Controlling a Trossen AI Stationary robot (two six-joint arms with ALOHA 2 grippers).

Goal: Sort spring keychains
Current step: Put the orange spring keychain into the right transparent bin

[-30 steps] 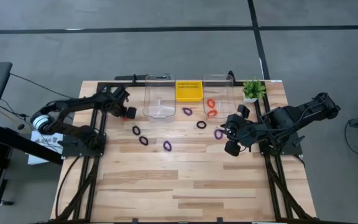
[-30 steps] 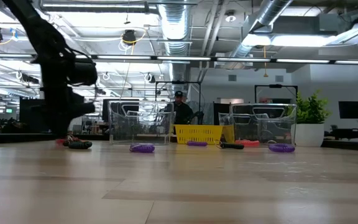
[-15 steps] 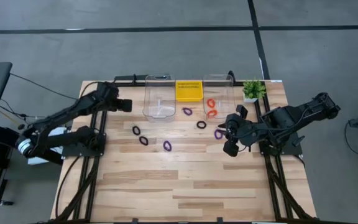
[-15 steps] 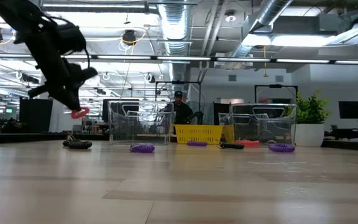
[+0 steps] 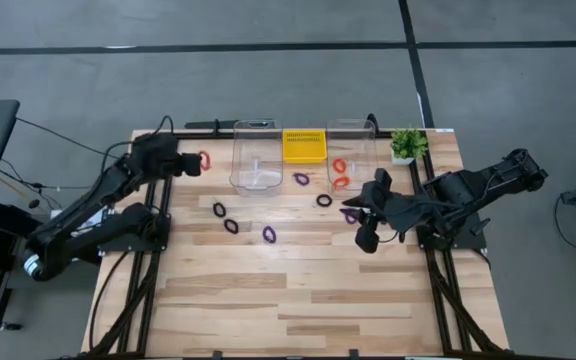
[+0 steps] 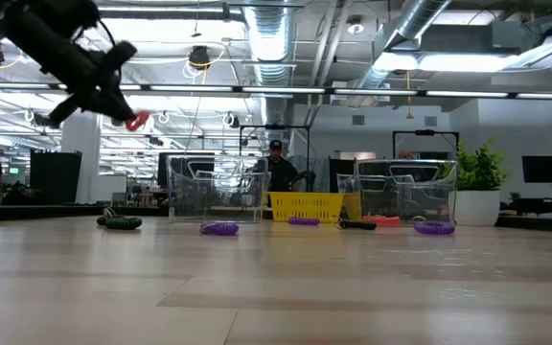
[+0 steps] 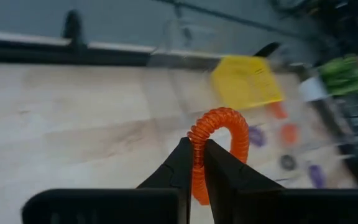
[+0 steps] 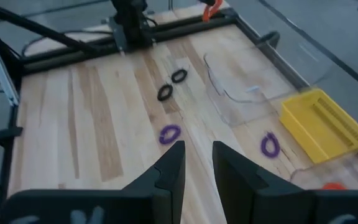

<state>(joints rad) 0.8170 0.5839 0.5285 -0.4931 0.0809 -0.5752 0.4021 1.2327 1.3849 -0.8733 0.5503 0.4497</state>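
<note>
My left gripper (image 5: 198, 161) is shut on an orange spring keychain (image 7: 220, 133) and hangs high over the table's far left corner; the low view shows the same keychain (image 6: 138, 120) well above the wood. Other spring keychains lie flat on the table: two black (image 5: 219, 209) (image 5: 231, 226), a purple one (image 5: 269, 234), another purple (image 5: 301, 179) and a black one (image 5: 324, 200). Two orange ones (image 5: 340, 172) lie in the right clear bin (image 5: 352, 132). My right gripper (image 5: 360, 214) hovers beside a purple keychain (image 5: 349, 213), open by a narrow gap with nothing in it (image 8: 197, 163). My left gripper pinches the orange keychain at one end of its coiled loop (image 7: 197, 163) between its two fingertips. The fingers slant downward, and the rest of the loop arches out beyond them. The keychain is lifted clear, well above the table.
A left clear bin (image 5: 256, 158), a yellow basket (image 5: 304, 145) and the right clear bin stand in a row at the far edge, with a small potted plant (image 5: 406, 145) at the far right. The near half of the table is bare wood (image 5: 298, 300).
My left gripper has risen from the tabletop near the far left and gone toward the far edge, tipping from steeply downward to a shallower slant. The orange keychain has gone up with it, lifted clear. My right gripper has tipped up a little in place.
</note>
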